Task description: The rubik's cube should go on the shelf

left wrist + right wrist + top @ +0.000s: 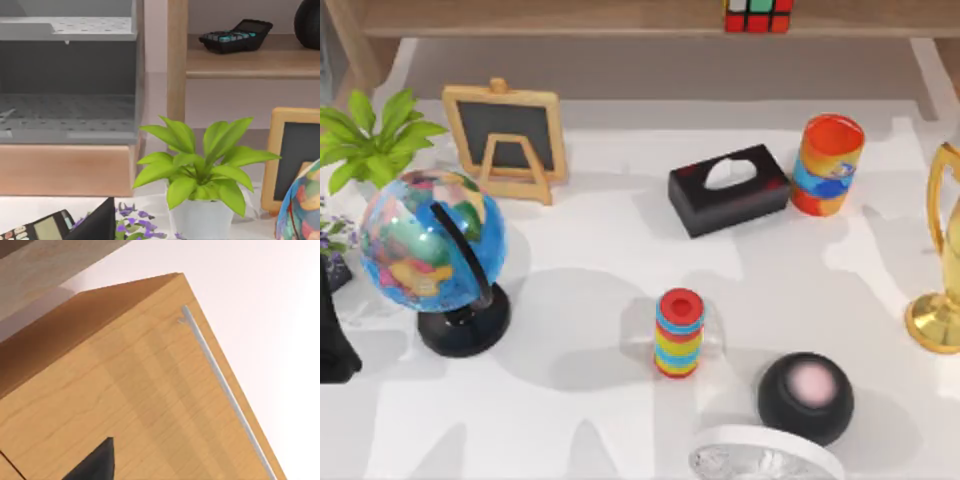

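Rubik's cube (757,15) sits on the shelf (570,18), a long wooden plank along the far edge of the desk (620,290). Nothing grips the cube. Below the shelf stands a small chalkboard easel (507,140), with a black tissue box (729,189) and a striped cup (828,165) further right. Nearer than the shelf are a globe (435,245), a striped cylinder (679,333) and a black ball (805,396). A green plant (197,167) stands by the shelf's left support. Whether either arm's fingers are open or closed cannot be told.
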You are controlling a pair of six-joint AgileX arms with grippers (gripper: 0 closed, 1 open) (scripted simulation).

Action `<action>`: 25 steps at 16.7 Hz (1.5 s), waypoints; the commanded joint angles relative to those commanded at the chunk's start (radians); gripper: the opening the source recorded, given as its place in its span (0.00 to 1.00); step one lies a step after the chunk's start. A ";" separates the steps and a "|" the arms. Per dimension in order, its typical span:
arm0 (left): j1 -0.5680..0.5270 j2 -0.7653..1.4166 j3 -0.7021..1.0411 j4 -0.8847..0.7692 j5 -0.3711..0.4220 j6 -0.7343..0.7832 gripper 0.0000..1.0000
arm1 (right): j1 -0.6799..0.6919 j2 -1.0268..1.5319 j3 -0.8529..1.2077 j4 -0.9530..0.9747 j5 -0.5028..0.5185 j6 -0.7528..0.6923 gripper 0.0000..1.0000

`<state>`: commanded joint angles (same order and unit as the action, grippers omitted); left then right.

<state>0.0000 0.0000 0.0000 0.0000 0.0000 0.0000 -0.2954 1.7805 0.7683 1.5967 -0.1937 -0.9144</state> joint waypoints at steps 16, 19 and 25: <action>0.000 0.000 0.000 0.000 0.000 0.000 1.00 | -0.452 0.255 -0.334 0.017 -0.521 -0.637 1.00; 0.000 0.000 0.000 0.000 0.000 0.000 1.00 | -0.451 0.254 -0.329 0.015 -0.517 -0.636 1.00; 0.000 0.000 0.000 0.000 0.000 0.000 1.00 | -0.393 0.280 -0.255 -0.038 -0.462 -0.638 1.00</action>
<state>0.0000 0.0000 0.0000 0.0000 0.0000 0.0000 -0.6888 2.0607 0.5131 1.5589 -0.6554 -1.5528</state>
